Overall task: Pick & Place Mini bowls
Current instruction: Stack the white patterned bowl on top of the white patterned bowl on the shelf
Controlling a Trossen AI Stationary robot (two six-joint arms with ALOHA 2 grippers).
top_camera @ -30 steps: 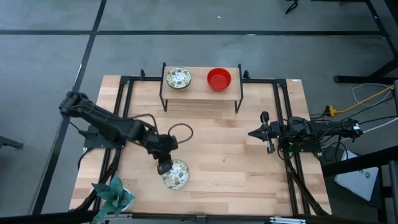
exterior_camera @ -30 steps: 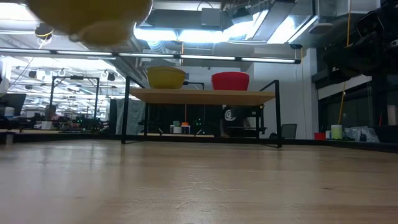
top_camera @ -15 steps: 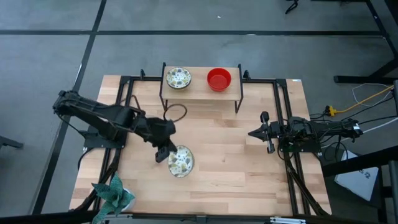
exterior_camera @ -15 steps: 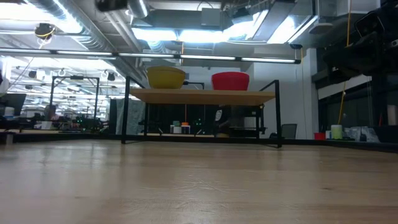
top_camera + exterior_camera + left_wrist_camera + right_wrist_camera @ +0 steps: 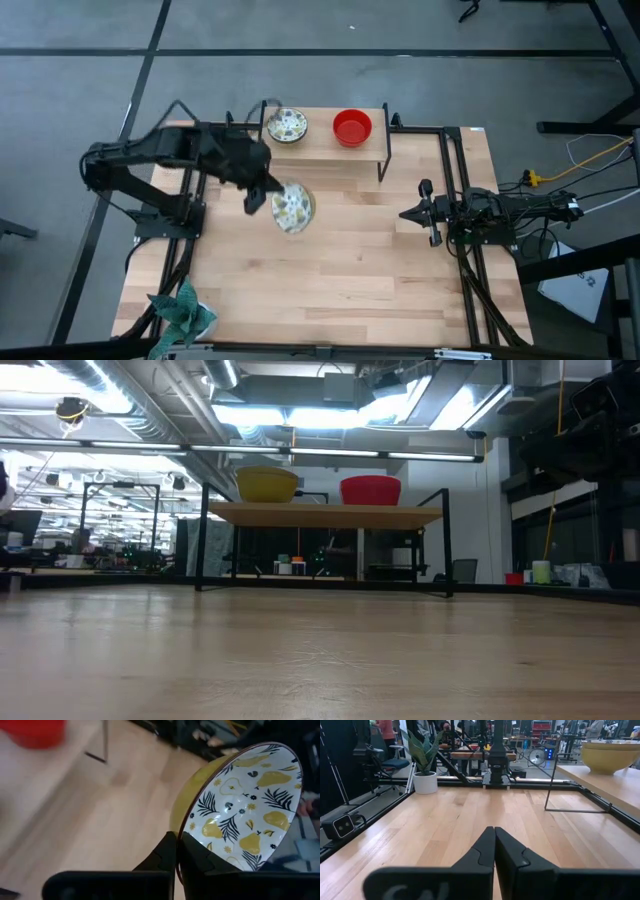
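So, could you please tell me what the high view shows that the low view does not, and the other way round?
Only the high view shows the left gripper shut on the rim of a patterned white bowl with a yellow outside, carried above the light wooden table, the right gripper waiting shut at the right side, and the teal leafy plant. Only the low view shows the room beyond the table, with ceiling lights. Both show the black-framed wooden shelf bearing a second patterned bowl and a glossy red bowl.

Red bowl blurred, cut by frame edge
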